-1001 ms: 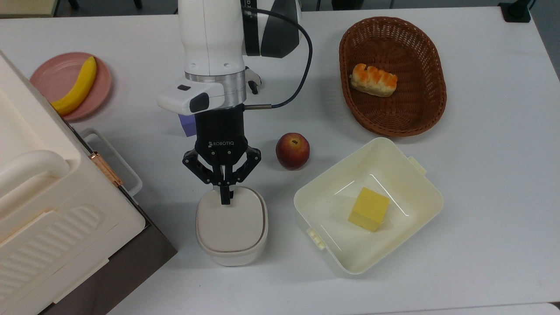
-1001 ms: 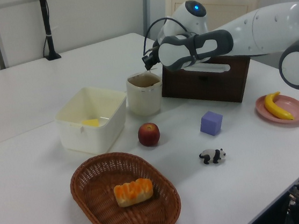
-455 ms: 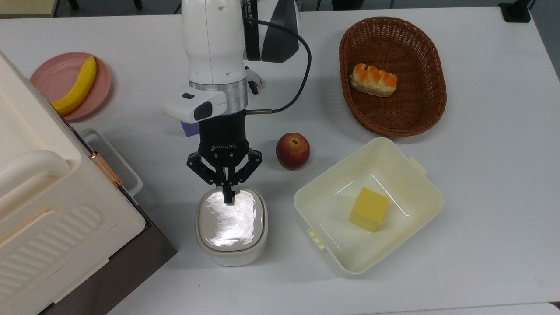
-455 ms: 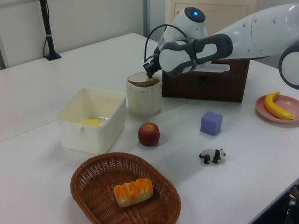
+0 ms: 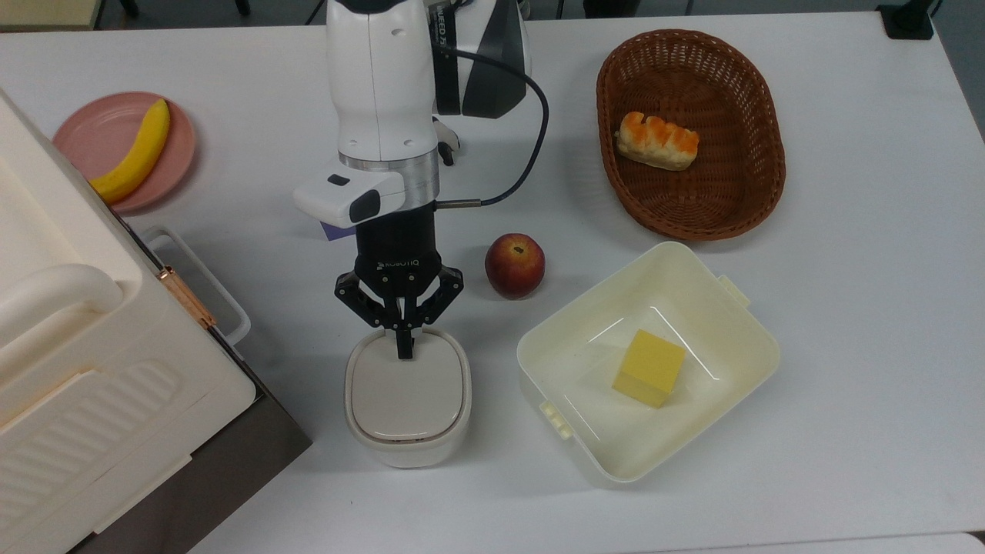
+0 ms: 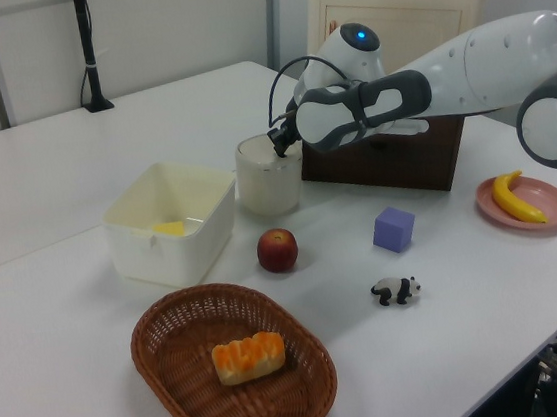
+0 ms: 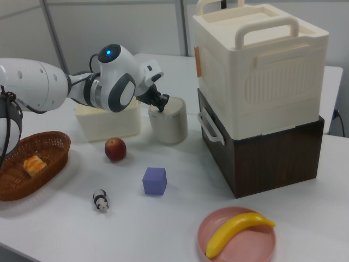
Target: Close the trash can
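The trash can [image 5: 408,404] is a small white rounded bin standing at the table's front, between the big box and the cream tub. Its beige-grey lid [image 5: 406,396] lies flat on the rim. My gripper [image 5: 403,348] points down at a slant, shut with nothing between the fingers. Its tips rest on the lid's rear edge. From the left view, the trash can [image 6: 269,177] has the gripper [image 6: 279,147] at the top of its right side. The right view has the gripper [image 7: 161,107] on top of the trash can [image 7: 169,122].
An apple [image 5: 514,265] lies just right of my gripper in the top view. A cream tub [image 5: 731,319] holds a yellow block [image 5: 649,368]. Further off are a wicker basket [image 5: 692,85] with bread, a pink plate [image 5: 92,135] with a banana, a big white box [image 5: 77,362], a purple cube [image 6: 394,229] and a panda toy [image 6: 396,290].
The lid has dropped from slightly raised to flat on the bin. My gripper has followed it down, staying shut, and shifted a little to the top view's right.
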### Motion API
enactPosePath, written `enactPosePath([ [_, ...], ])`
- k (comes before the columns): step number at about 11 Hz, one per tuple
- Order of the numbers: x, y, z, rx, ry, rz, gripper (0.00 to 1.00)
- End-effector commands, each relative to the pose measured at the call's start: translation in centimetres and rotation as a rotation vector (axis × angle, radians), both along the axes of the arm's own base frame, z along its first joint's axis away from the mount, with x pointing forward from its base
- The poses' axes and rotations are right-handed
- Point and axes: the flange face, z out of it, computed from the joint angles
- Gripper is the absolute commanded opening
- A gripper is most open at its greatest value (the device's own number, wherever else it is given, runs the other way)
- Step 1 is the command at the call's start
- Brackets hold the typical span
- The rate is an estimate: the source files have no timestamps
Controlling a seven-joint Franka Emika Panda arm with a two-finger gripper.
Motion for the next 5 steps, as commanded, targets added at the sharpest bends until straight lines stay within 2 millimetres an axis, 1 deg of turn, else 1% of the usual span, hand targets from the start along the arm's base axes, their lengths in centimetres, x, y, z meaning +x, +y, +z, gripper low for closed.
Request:
enactPosePath([
  [1,-0.3,0.8,-2.6,-0.026,0.034,0.033,0.0],
  [2,-0.3,0.8,-2.4,-0.026,0.031,0.033,0.0],
  [3,-0.4,0.7,-1.5,-0.024,0.02,0.029,0.0],
  [4,-0.6,0.5,0.5,-0.02,-0.006,0.022,0.0],
  [5,-1.1,0.4,3.1,-0.01,-0.036,0.014,0.0],
])
